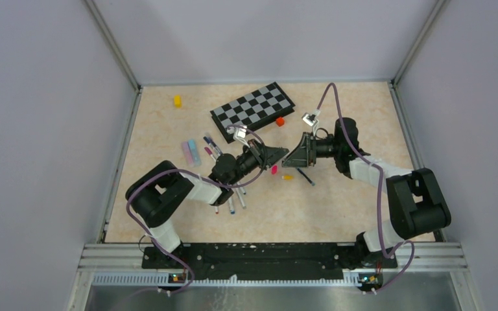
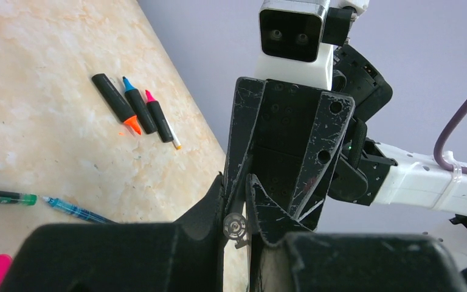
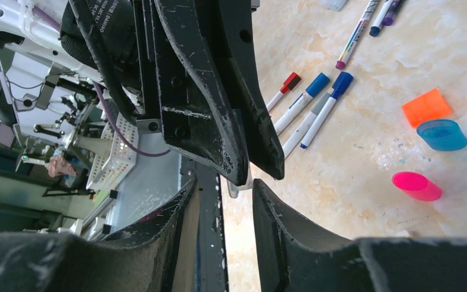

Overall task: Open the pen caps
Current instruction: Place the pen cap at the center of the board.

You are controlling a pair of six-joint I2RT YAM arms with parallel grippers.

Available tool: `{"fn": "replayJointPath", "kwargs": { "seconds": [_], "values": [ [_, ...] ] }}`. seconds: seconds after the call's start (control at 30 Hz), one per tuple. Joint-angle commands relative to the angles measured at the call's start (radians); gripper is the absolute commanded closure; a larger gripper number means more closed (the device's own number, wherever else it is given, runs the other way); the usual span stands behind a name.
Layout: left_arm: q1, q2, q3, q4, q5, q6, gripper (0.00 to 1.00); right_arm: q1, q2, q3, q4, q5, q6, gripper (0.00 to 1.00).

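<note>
The left gripper (image 2: 236,207) and the right gripper (image 3: 225,185) meet tip to tip above the table (image 1: 337,207). The left gripper's jaws are pinched almost together on a thin pale pen (image 2: 236,226), whose round end pokes out past its fingertips toward the right gripper. The right gripper's jaws stand partly apart with a clear gap between them. The pen's end sits at their mouth, but I cannot tell whether they touch it. On the table just beside the meeting tips lie a loose pink cap (image 3: 416,185), a blue cap (image 3: 442,134) and an orange cap (image 3: 425,106). Three uncapped black highlighters (image 2: 135,114) lie side by side, off to one side of the right gripper. Capped white markers (image 3: 307,103) lie alongside the left gripper.
</note>
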Motion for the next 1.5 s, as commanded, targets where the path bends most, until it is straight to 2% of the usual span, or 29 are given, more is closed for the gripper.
{"fn": "replayJointPath", "kwargs": {
  "seconds": [0.0,0.13,0.53,0.7,0.8,0.9,0.93,0.97,1.1,1.17,1.27,1.37,1.47],
  "values": [
    [0.001,-0.03,-0.004,0.062,-0.021,-0.02,0.94,0.007,-0.001,0.008,0.059,0.008,0.011,0.65],
    [-0.003,-0.023,0.0,0.067,-0.015,-0.024,0.94,0.007,0.002,0.007,0.06,0.023,0.015,0.68],
    [-0.02,-0.009,0.021,0.062,-0.003,-0.008,0.94,0.004,0.02,0.015,0.033,0.071,0.016,0.66],
    [-0.029,-0.014,0.025,0.038,-0.012,0.014,0.94,-0.004,0.019,0.006,0.08,0.061,0.054,0.67],
    [-0.03,-0.012,0.029,0.037,-0.013,0.017,0.94,-0.005,0.02,0.002,0.103,0.054,0.067,0.76],
    [-0.034,-0.007,0.032,0.035,-0.011,0.018,0.93,-0.004,0.02,-0.002,0.124,0.046,0.081,0.91],
    [-0.033,-0.008,0.034,0.036,-0.01,0.018,0.92,-0.005,0.02,-0.003,0.126,0.046,0.08,0.99],
    [-0.033,-0.009,0.033,0.037,-0.011,0.019,0.91,-0.004,0.02,-0.003,0.123,0.045,0.075,1.0],
    [-0.032,-0.034,0.032,0.019,-0.02,0.045,0.77,-0.004,0.02,0.01,0.062,0.041,0.012,1.0],
    [-0.029,-0.063,0.031,-0.008,-0.024,0.074,0.59,-0.004,0.02,0.025,0.009,0.038,-0.037,1.0],
    [-0.017,-0.118,0.031,-0.071,-0.024,0.131,0.39,-0.006,0.01,0.051,-0.095,0.034,-0.141,1.0],
    [0.002,-0.189,0.024,-0.148,-0.039,0.203,0.25,-0.009,-0.003,0.096,-0.295,0.033,-0.311,1.0],
    [0.023,-0.264,0.014,-0.244,-0.06,0.292,0.17,-0.024,-0.015,0.161,-0.549,0.055,-0.554,1.0]
  ]
}}
